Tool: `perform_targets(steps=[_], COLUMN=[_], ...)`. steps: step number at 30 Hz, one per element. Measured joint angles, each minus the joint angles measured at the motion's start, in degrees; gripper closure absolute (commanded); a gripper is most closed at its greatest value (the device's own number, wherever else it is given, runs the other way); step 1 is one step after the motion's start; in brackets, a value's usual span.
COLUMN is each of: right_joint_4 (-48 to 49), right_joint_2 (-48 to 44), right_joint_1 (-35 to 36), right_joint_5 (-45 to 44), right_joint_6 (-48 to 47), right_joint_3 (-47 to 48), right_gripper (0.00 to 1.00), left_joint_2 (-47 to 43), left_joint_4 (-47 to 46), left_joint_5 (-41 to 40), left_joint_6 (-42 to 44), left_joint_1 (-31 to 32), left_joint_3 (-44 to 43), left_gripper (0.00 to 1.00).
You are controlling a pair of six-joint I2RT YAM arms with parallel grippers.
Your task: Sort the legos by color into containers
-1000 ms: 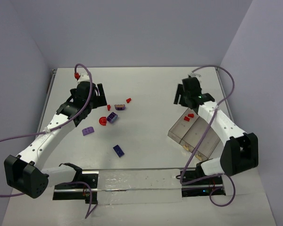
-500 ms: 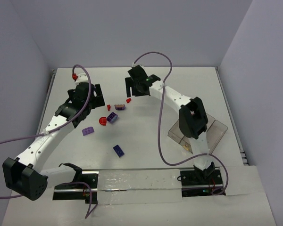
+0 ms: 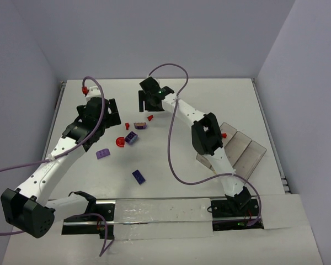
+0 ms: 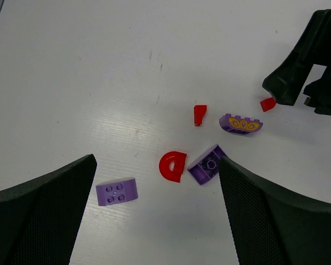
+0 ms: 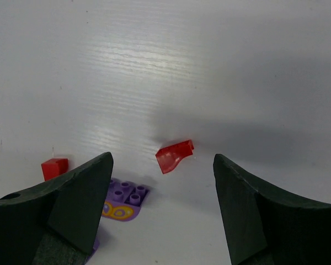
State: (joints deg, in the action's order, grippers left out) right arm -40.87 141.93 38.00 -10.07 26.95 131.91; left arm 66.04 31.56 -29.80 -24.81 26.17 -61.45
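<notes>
Between the spread fingers of the right gripper (image 5: 163, 161), held low over the far middle of the table (image 3: 209, 99), lies a small red wedge (image 5: 175, 155); neither finger touches it. Just beside the wedge, toward the left arm, sit a purple arch brick (image 5: 121, 201) with a yellow print and a tiny red piece (image 5: 54, 167). The left gripper (image 4: 156, 163) hangs wide apart and holds nothing. Below it a red half-disc (image 4: 172, 167) lies just beside a purple square brick (image 4: 207, 165), with a light purple plate (image 4: 117, 191) set apart. A dark blue-violet brick (image 3: 138, 176) lies alone, nearer the arm bases. Well to the right, the clear tray (image 3: 257, 152) stands partly hidden behind the right arm. One small red brick (image 3: 223, 134) shows in its end compartment farthest from the bases. Whether the compartments hold more I cannot tell.
</notes>
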Motion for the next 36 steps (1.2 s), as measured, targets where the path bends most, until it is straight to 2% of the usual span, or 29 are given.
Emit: perform_targets(steps=[9,11,21,27,33,36], right_joint_4=[-1.7,-2.6,-4.3,-3.6,-3.1,-3.1], right_joint_2=[6.6,7.5,7.3,5.6,3.3,3.2], right_joint_1=[0.3,0.3,0.8,1.5,2.3,2.3], right_joint_5=[-2.0,-2.6,-5.7,-8.6,-9.8,-9.9], right_joint_6=[1.4,1.6,1.4,0.1,-0.4,-0.5], right_joint_3=[5.3,5.8,5.1,1.5,-2.4,-2.6], right_gripper=[0.21,0.24,0.26,0.33,0.48,0.5], left_joint_2=[-0.4,-0.4,-0.4,-0.5,-0.6,-0.8], left_joint_4=[0.1,0.1,0.1,0.1,0.3,0.4], left_joint_5=[-0.2,-0.2,-0.2,-0.2,-0.2,-0.2], left_joint_6=[0.0,0.0,0.0,-0.1,-0.1,-0.1], left_joint_1=[0.0,0.0,0.0,0.0,0.0,0.0], left_joint_3=[0.0,0.0,0.0,0.0,0.0,0.0], left_gripper=[0.01,0.01,0.01,0.01,0.01,0.01])
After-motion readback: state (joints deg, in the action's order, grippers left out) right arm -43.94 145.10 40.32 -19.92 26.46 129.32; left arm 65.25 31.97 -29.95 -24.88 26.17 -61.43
